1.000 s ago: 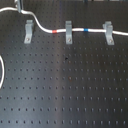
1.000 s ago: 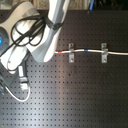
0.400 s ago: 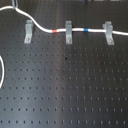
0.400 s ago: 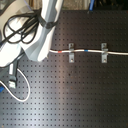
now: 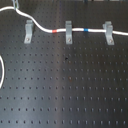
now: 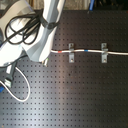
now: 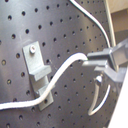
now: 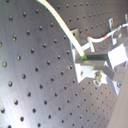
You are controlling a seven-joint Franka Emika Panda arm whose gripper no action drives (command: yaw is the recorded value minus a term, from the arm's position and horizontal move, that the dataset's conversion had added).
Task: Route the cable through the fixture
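White cable (image 5: 77, 30) threaded through the middle clip (image 5: 68, 31) and the clip (image 5: 108, 32) on the first exterior view's right, red band (image 5: 61, 31) and blue band (image 5: 88, 30) either side of the middle one. Third fixture (image 5: 28, 31) empty, cable passing just above its slot. In the first wrist view, tool (image 7: 100, 62) clamped on the cable beside that clip. Plenty of bare perforated bench (image 5: 65, 90) towards the near edge.
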